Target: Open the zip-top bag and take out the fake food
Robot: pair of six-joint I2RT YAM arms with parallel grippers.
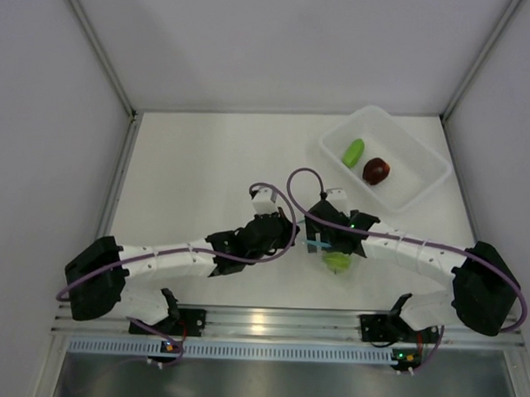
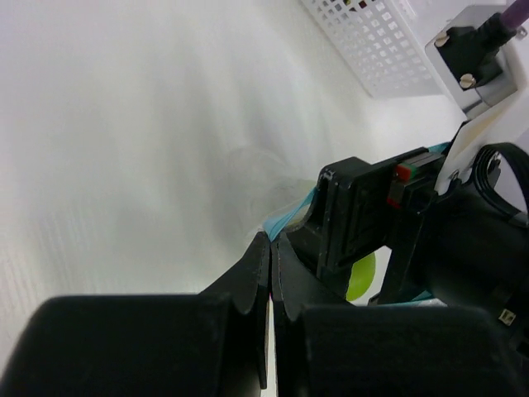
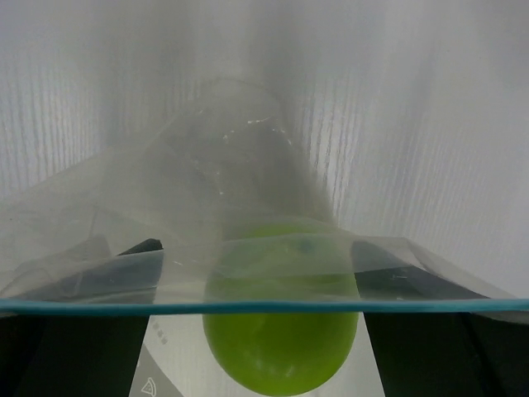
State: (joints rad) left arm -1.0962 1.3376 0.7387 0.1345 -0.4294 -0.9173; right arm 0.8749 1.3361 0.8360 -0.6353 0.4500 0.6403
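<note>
The zip-top bag [image 3: 240,165] is clear, with a teal zipper strip [image 3: 264,306] running across the right wrist view. A yellow-green apple [image 3: 281,347] sits at its mouth, partly behind the plastic, between the wide-apart fingers of my right gripper [image 3: 254,248], which stands open. My left gripper [image 2: 271,240] is shut on the teal edge of the zip-top bag [image 2: 289,217]. From above, both grippers meet mid-table: the left gripper [image 1: 290,239], the right gripper [image 1: 333,250], the apple [image 1: 337,263] beneath. The other fake food, an elongated green piece [image 1: 354,151] and a dark red one [image 1: 376,171], lies in the tray.
A white translucent tray [image 1: 423,152] stands at the back right, its perforated wall [image 2: 372,41] showing in the left wrist view. White walls enclose the table on the left, right and back. Purple cables loop over both wrists.
</note>
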